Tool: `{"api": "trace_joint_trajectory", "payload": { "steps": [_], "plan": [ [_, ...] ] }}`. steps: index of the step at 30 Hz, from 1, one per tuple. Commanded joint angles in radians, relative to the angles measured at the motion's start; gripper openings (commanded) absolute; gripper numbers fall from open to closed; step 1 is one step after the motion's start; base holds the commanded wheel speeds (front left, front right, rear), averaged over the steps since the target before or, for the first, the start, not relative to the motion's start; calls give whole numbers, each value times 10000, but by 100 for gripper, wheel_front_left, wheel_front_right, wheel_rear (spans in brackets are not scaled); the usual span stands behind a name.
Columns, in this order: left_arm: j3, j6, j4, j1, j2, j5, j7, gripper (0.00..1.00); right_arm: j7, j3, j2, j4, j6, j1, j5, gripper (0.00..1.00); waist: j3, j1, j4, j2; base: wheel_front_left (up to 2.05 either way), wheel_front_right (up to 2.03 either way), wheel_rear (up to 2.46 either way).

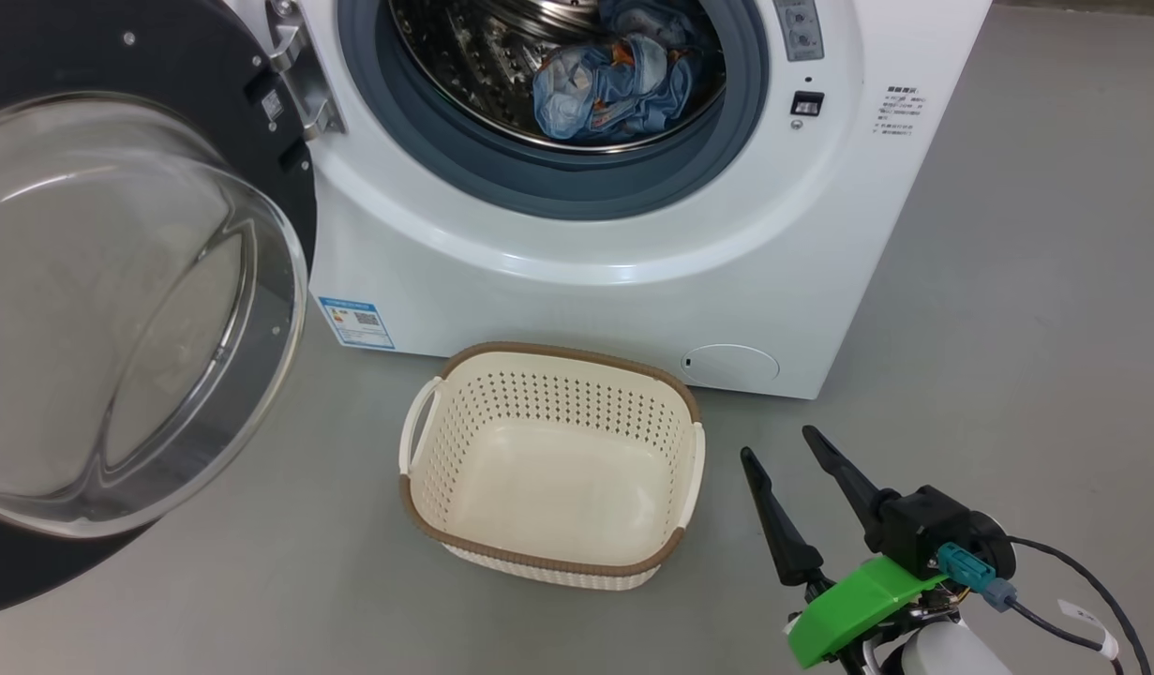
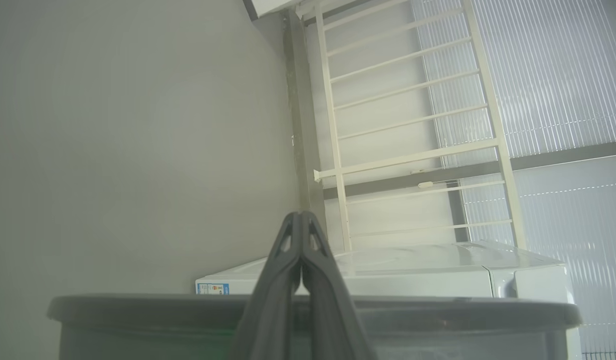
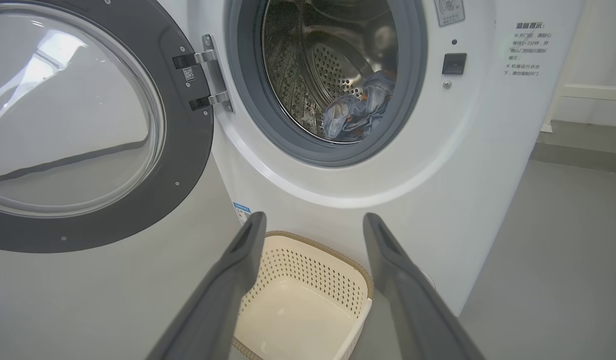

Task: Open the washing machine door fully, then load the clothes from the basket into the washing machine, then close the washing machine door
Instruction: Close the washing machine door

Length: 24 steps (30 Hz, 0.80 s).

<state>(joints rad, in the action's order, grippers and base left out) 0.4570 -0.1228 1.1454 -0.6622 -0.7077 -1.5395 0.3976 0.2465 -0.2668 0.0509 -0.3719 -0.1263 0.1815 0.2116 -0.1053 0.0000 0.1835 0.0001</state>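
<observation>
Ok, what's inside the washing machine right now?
The blue printed clothes lie bunched on the steel drum floor. Anything beneath or behind the bundle is covered.

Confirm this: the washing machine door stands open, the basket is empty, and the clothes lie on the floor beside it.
Wrong on one count: the clothes lie inside the washing machine drum, not on the floor, as the head view shows. The door is open and the basket is empty.
</observation>
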Motion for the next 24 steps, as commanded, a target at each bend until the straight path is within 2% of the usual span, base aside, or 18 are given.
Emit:
{"api": "trace_joint_trajectory", "payload": {
  "steps": [1,9,18,24],
  "plan": [
    [122,-78,-123,-267,-809,-75,130,0,-7,-175,-7,267,-44,345,-120,100,-46,0,-15,-1,0,0,0],
    [-76,-78,-118,-152,-666,-53,830,0,-38,-155,-7,330,-44,406,-168,100,-164,0,-10,-1,0,0,0],
    [-422,-78,-456,429,-521,-81,2459,0,14,-148,-7,179,-44,337,15,100,211,0,56,-1,0,0,0],
    [-555,-78,-1281,1055,-335,-244,3659,0,83,-155,-7,24,-44,285,268,100,540,0,157,-1,0,0,0]
  ]
}}
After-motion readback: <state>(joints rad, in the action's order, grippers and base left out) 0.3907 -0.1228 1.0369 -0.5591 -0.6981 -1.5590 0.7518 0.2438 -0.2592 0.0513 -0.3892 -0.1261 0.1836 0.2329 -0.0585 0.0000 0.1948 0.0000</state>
